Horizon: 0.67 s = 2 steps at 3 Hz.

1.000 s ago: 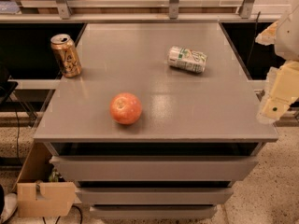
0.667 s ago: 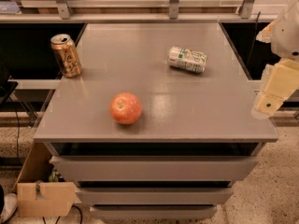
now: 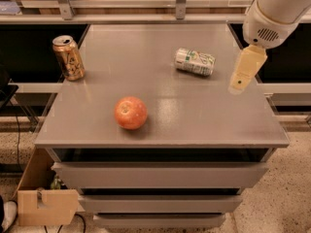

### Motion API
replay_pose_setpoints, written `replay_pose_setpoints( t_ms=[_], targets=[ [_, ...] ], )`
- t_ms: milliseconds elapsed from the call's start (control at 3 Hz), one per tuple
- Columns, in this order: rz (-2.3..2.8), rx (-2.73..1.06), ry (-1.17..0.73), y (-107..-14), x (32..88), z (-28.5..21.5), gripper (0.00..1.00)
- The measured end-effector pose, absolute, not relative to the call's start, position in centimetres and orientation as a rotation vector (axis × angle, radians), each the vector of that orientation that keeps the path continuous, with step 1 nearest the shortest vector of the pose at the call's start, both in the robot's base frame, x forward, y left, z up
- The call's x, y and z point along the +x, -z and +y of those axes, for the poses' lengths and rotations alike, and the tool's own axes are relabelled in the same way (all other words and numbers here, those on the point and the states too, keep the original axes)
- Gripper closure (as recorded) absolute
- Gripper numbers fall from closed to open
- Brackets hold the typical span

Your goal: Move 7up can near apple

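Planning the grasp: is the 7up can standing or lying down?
Lying on its side: the 7up can rests lengthwise on the table, silver end facing left. The gripper hangs to its right, not touching it.

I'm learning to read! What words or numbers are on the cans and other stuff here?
Small silver-white drink can, lying on its side: green lettering, too blurred to read.
Gold-brown can, standing upright: dark markings, too blurred to read.
Round red-orange apple, grey table, and cream gripper hanging right of the lying can: no text.
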<state>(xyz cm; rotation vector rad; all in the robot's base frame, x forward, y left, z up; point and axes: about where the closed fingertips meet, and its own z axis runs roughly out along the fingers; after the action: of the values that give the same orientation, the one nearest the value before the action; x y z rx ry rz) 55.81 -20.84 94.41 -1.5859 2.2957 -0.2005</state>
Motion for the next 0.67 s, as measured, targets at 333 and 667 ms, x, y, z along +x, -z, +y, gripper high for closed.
replay_pose_setpoints(
  t_ms=[333, 667],
  targets=[
    [2.295, -1.586, 0.202, -94.5, 55.8, -20.8, 0.0],
    [2.31, -1.522, 0.239, -94.5, 57.5, -20.9, 0.0]
  ],
)
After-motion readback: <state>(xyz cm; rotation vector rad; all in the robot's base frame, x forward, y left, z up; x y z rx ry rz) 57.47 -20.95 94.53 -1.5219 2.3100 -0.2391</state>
